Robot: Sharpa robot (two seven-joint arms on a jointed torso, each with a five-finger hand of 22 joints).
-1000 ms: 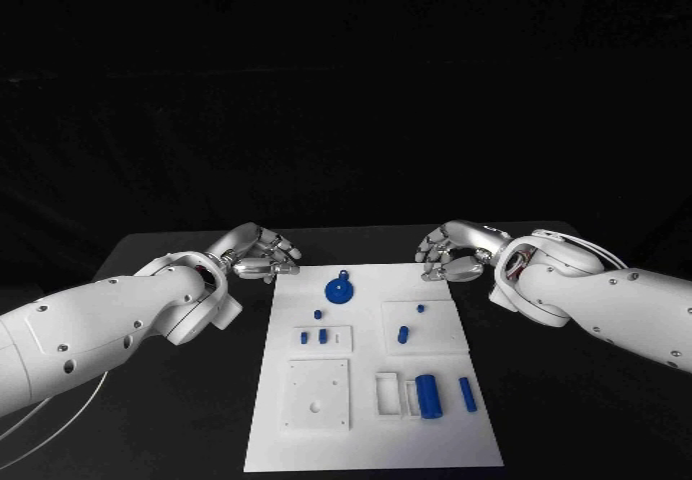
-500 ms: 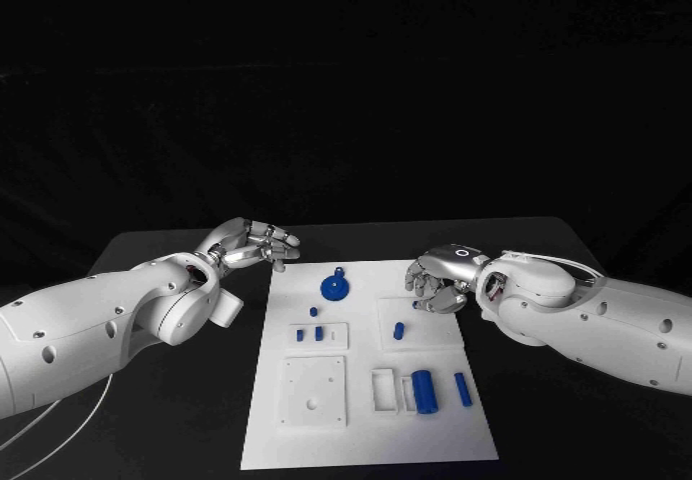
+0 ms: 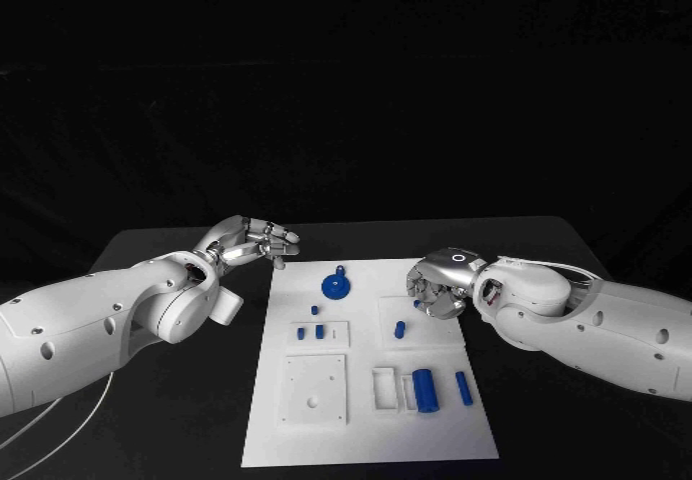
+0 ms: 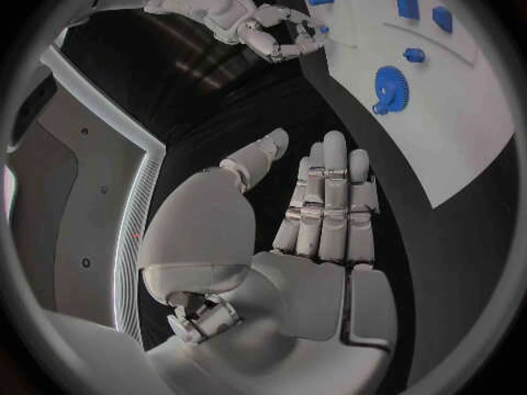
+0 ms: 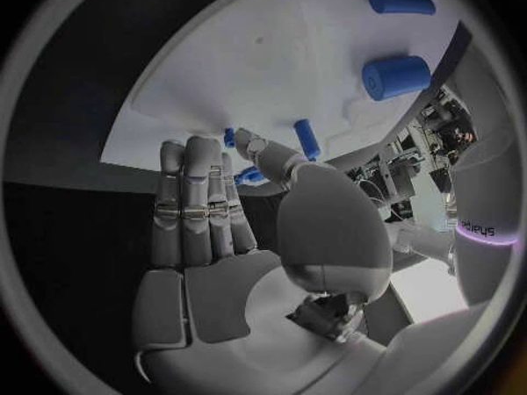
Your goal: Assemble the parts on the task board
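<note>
The white task board lies in the middle of the black table. On it I see a blue gear, small blue pegs, a short blue piece, a thick blue cylinder and a slim blue peg. My left hand hovers just off the board's far left corner, fingers straight and apart from the thumb, holding nothing. My right hand is over the board's right edge beside the short piece, also holding nothing. The right wrist view shows the cylinder beyond the right hand's extended fingers.
Bare black table surrounds the board on all sides. The board has raised white blocks with holes and an open white slot next to the cylinder. In the left wrist view the gear lies ahead of the left hand's fingers.
My right hand has come nearer and inward, from beyond the board's far right corner to over its right edge. The left hand has shifted only slightly.
</note>
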